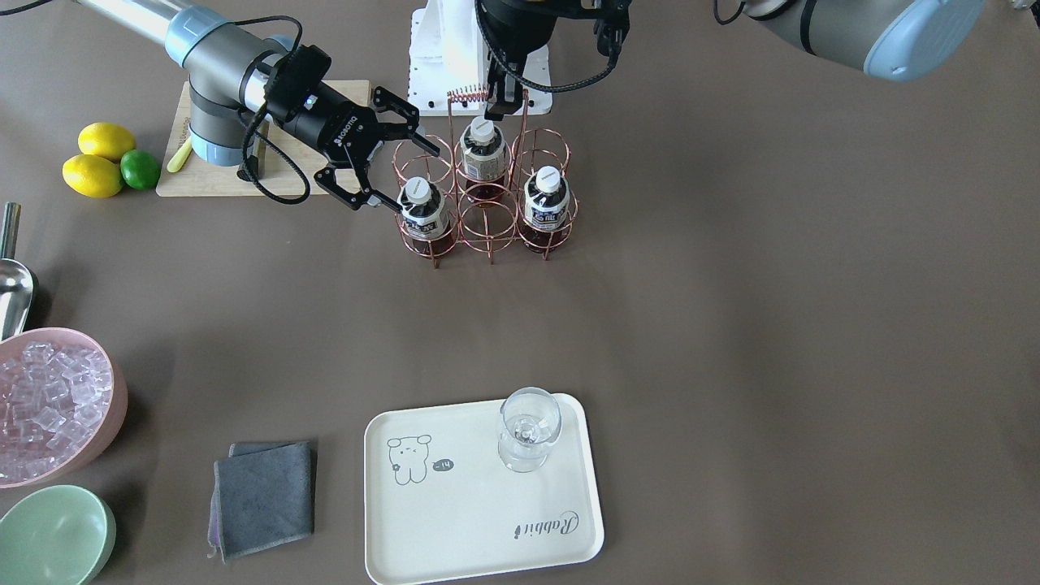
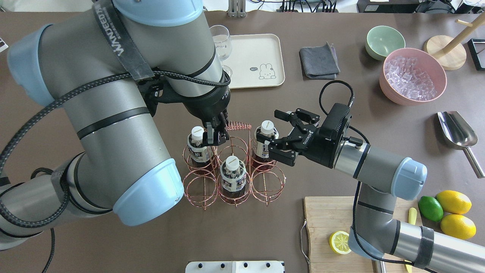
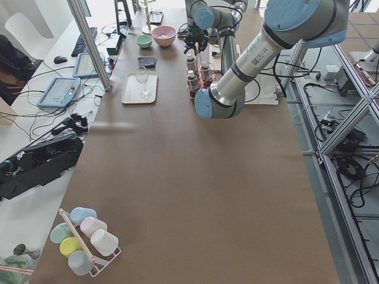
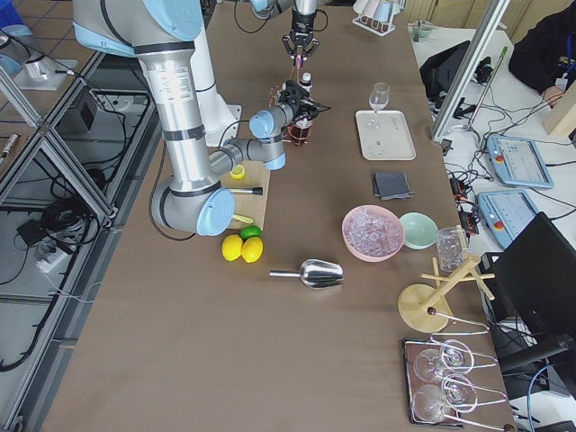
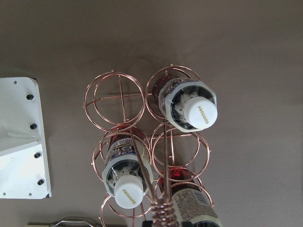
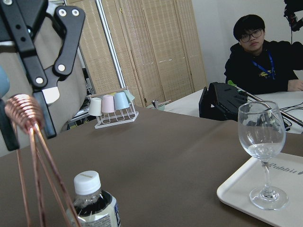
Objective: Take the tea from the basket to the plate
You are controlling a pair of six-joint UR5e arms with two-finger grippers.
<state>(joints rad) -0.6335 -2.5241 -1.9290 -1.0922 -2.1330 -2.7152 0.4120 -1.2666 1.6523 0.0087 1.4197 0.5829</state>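
The copper wire basket (image 2: 238,124) stands mid-table with three tea bottles in its rings. My left gripper (image 2: 216,135) is shut on the basket's coiled handle (image 1: 467,93) from above. My right gripper (image 2: 273,129) is open and level, its fingers on either side of the top of the tea bottle (image 2: 266,132) at that corner (image 1: 420,207), without closing on it. The other two bottles (image 1: 483,146) (image 1: 546,199) stay in their rings. The cream plate (image 1: 455,528) lies across the table and holds only a clear stemmed glass (image 1: 528,426). The left wrist view looks down on the basket (image 5: 116,99).
A folded grey cloth (image 1: 264,497), a green bowl (image 1: 53,536) and a pink bowl of ice (image 1: 49,406) lie on the plate's side of the table. A cutting board (image 2: 329,220), lemons (image 2: 452,201), a lime (image 2: 430,208) and a metal scoop (image 2: 456,131) lie by my right arm.
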